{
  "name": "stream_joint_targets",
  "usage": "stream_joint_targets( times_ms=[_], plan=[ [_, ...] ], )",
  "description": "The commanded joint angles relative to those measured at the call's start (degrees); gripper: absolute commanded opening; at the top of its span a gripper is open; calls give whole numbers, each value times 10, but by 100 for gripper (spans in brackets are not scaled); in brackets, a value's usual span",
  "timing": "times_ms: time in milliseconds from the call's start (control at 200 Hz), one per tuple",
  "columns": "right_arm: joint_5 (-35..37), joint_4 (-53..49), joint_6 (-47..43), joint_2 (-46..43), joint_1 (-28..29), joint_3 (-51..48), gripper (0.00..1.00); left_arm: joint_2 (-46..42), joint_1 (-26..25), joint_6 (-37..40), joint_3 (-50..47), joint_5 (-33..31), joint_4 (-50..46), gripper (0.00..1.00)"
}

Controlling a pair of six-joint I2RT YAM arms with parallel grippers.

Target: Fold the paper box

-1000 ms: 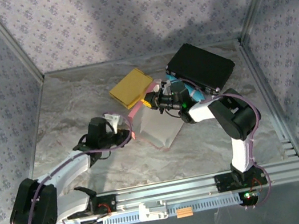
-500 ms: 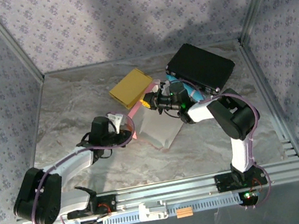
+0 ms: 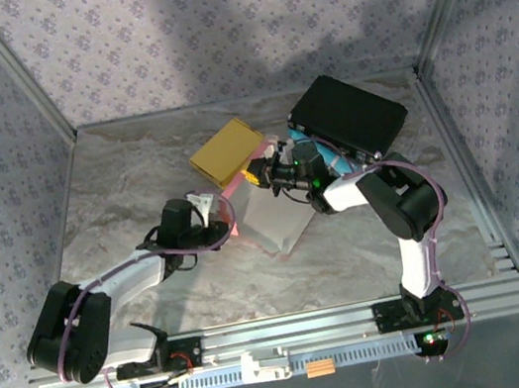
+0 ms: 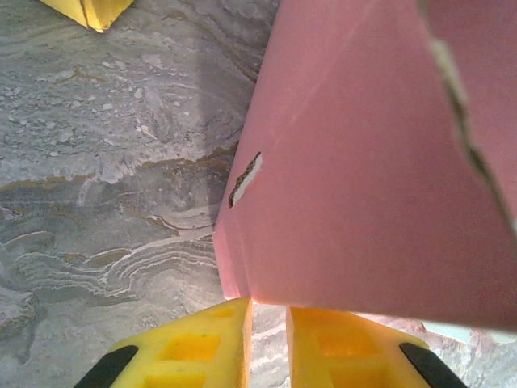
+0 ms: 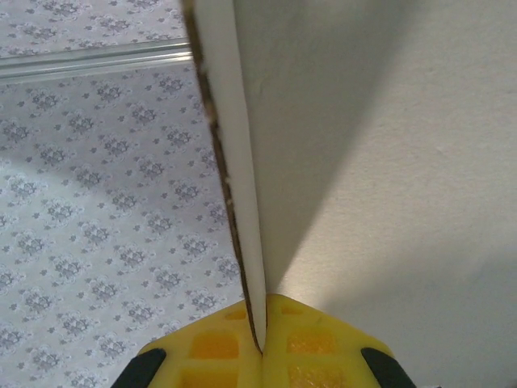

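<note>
The grey marbled table (image 3: 116, 179) carries a black rectangular case (image 3: 348, 115) at its far right. At mid-table lies the pink-and-white paper box (image 3: 270, 222), unfolded, one pink flap raised on its left. A flat yellow cardboard box (image 3: 227, 151) sits just behind it. My left gripper (image 4: 269, 319) has its fingers drawn close, pinching that pink flap's upper edge. My right gripper (image 5: 262, 343) is pressed together on the sheet's thin white far edge.

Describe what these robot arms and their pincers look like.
The left arm and right arm have white links, black joints and purple cables. Small green lights glow on the right one. The left gripper and right gripper end in yellow fingers with square recesses.
</note>
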Motion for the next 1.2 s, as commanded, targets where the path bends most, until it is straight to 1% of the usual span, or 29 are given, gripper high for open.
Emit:
stream_joint_targets(
  times_ms=[0, 425, 685, 780, 904, 954, 1004, 1034, 1124, 1199],
  plan=[
    [-6, 6, 18, 9, 18, 8, 0, 3, -5, -17, 22, -23, 38, 21],
    [34, -6, 50, -1, 32, 9, 0, 7, -14, -38, 22, -63, 53, 22],
    [30, -36, 57, -18, 33, 8, 0, -9, -12, -20, 22, -77, 47, 15],
    [21, -56, 59, -23, 32, 12, 0, -17, -3, -6, 23, -74, 34, 14],
    [20, -79, 53, -33, 33, 16, 0, -24, 16, 0, 18, -43, 39, 12],
    [22, -80, 55, -34, 33, 16, 0, -23, 20, 2, 17, -26, 42, 15],
    [25, -83, 58, -35, 33, 15, 0, -21, 21, 8, 20, -10, 40, 23],
    [27, -84, 59, -36, 33, 15, 0, -19, 21, 12, 22, -4, 35, 27],
    [25, -91, 59, -36, 31, 17, 0, -15, 22, 27, 22, 7, 28, 30],
    [18, -98, 60, -36, 30, 20, 0, -11, 36, 27, 19, 17, 33, 30]
  ],
)
